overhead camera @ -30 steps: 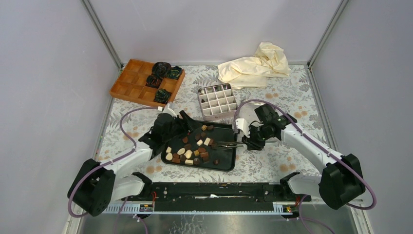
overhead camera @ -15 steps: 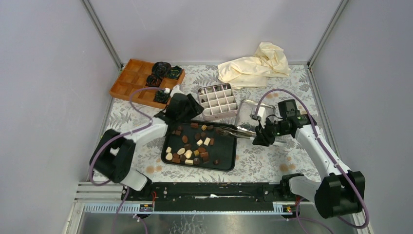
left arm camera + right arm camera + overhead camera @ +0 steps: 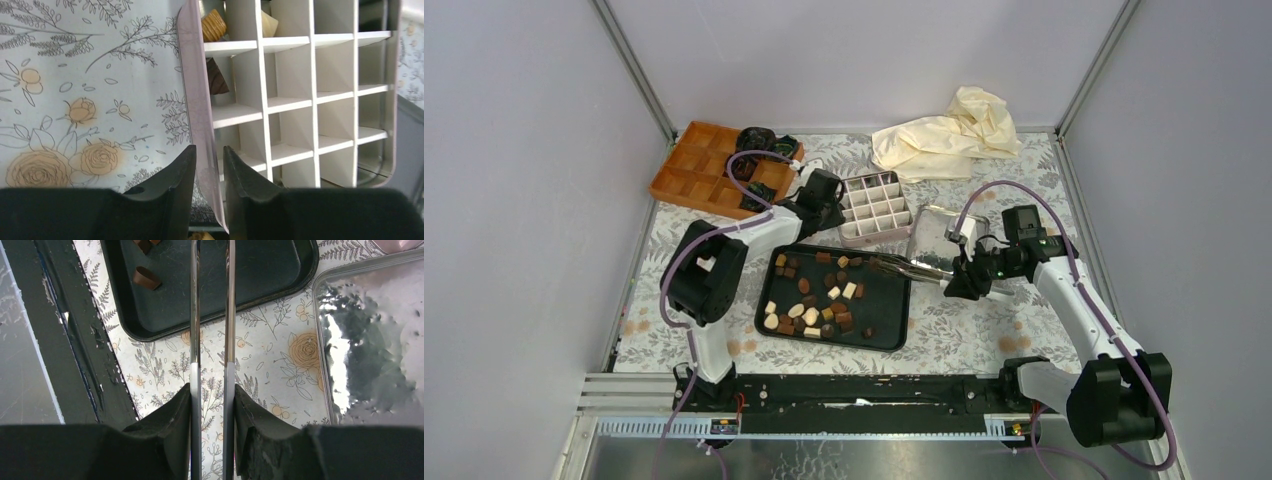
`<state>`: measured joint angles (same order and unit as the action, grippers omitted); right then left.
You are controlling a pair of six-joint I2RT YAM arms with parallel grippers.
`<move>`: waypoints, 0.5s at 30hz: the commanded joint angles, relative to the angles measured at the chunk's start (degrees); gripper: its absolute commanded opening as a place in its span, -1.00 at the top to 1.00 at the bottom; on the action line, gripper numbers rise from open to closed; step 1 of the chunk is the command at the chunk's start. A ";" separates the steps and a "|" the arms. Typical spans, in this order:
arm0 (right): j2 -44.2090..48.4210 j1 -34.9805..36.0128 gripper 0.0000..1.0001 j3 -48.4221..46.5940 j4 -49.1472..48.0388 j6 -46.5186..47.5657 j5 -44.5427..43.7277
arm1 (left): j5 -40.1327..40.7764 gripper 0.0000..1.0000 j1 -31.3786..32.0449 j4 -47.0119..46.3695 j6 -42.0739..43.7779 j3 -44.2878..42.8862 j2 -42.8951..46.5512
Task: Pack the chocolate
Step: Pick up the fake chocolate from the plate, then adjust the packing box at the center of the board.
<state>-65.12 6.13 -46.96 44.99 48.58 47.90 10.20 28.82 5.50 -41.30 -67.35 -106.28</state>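
Many small pieces of chocolate (image 3: 814, 300), dark brown, light brown and cream, lie on a black tray (image 3: 884, 340). Some brown pieces show in the right wrist view. Behind the tray stands a metal tin box (image 3: 871, 208) with white dividers. A few chocolates (image 3: 214, 25) sit in its cells. My left gripper (image 3: 836, 205) (image 3: 210, 160) is closing on the tin's left wall (image 3: 192, 75), one finger outside and one inside. My right gripper (image 3: 954, 280) (image 3: 212, 395) is shut on metal tweezers (image 3: 904, 266) (image 3: 195, 315), whose tips reach over the tray's far right part.
The tin's shiny lid (image 3: 939, 232) (image 3: 370, 340) lies right of the box, close to my right wrist. An orange compartment tray (image 3: 694, 170) with black-green paper cups (image 3: 757, 140) sits at the back left. A crumpled cream cloth (image 3: 949, 130) lies at the back right.
My left arm swung from the tray's left side up to the tin box, and its jaws narrowed onto the wall. My right arm rose a little with the tweezers, then held still.
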 commanded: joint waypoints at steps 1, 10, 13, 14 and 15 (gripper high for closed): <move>0.34 -0.67 1.00 -0.37 0.18 -0.33 4.26 | 2.45 0.44 -0.24 3.68 3.34 -4.57 -2.70; 0.79 -2.27 1.00 -0.81 0.84 -0.28 5.48 | 5.16 0.94 -0.17 4.25 3.32 -7.75 -4.41; 0.83 -2.96 1.00 -1.23 1.33 0.01 5.71 | 7.53 1.00 -0.01 3.00 3.69 -7.88 -3.21; 0.95 -3.08 1.00 -1.47 1.47 0.02 5.79 | 8.39 1.00 0.15 2.21 3.95 -7.59 -2.53; 0.89 -3.24 1.00 -1.85 1.70 0.04 6.04 | 9.47 1.00 0.30 1.18 4.24 -7.07 -1.83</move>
<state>-65.12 3.70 -46.96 45.41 48.58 49.87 14.46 28.84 10.37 -38.00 -73.28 -110.61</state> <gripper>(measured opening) 0.369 0.019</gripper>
